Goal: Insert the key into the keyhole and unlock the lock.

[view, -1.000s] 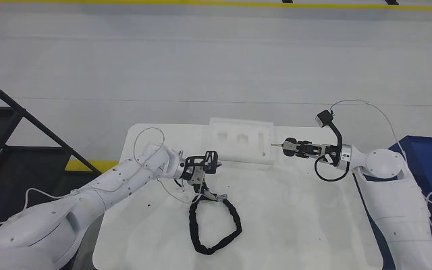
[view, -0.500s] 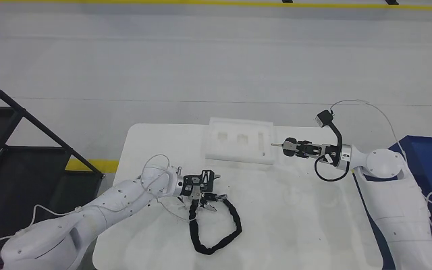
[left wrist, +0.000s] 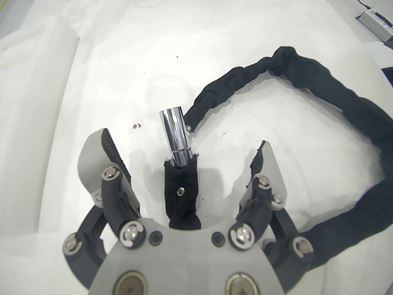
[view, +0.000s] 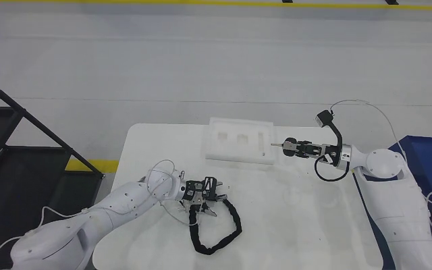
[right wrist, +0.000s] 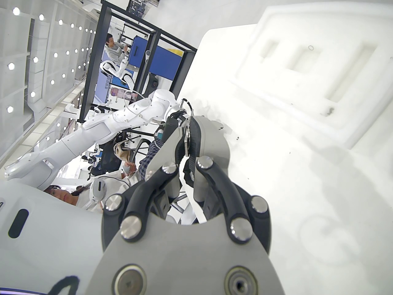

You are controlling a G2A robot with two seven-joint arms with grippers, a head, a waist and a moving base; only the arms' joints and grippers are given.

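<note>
One chain lock (view: 235,217) in a black sleeve lies looped on the white bench (view: 304,223). Its single chrome cylinder end (left wrist: 175,133) sticks out between the two wide-open fingers of the left gripper (view: 212,190), touching neither. The right gripper (view: 289,146) is closed on one key (view: 275,144), held above the bench beside one foam tray (view: 214,138) with three recesses.
</note>
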